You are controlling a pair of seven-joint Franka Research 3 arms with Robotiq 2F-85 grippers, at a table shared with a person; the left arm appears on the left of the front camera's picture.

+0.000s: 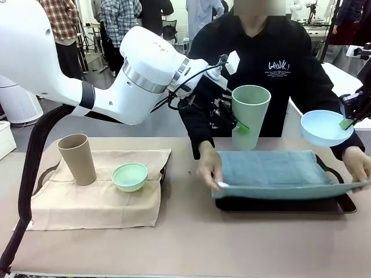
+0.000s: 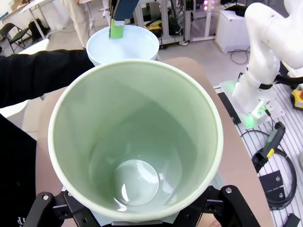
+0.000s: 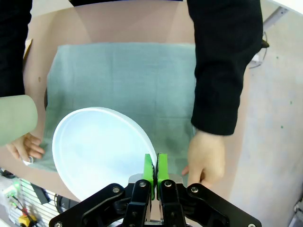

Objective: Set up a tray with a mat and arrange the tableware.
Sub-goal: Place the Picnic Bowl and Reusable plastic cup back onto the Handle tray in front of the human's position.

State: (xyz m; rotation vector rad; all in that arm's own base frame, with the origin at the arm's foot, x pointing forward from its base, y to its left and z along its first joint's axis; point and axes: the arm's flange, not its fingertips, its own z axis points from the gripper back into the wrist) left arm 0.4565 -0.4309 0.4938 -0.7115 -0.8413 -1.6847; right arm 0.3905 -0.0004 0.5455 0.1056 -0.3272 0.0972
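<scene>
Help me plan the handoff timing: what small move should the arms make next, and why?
Probably hold both arms aloft: the person's hands are smoothing the blue-green mat over the tray, while the pale green cup and light blue bowl hang gripped above.

A smooth, faintly glossy plastic-like finish is seen inside the pale green cup [image 2: 137, 156], with soft highlights at its base. The light blue bowl [image 3: 97, 151] is likewise smooth with a satin sheen. A soft, matt woven cloth is shown by the blue-grey mat [image 1: 272, 171], over a dark glossy tray [image 1: 342, 205] at its 4 o'clock edge. The beige cloth [image 1: 98, 202] is matt and creased; the tan cup [image 1: 77, 159] looks matt, the mint green bowl [image 1: 130, 176] smooth.
</scene>
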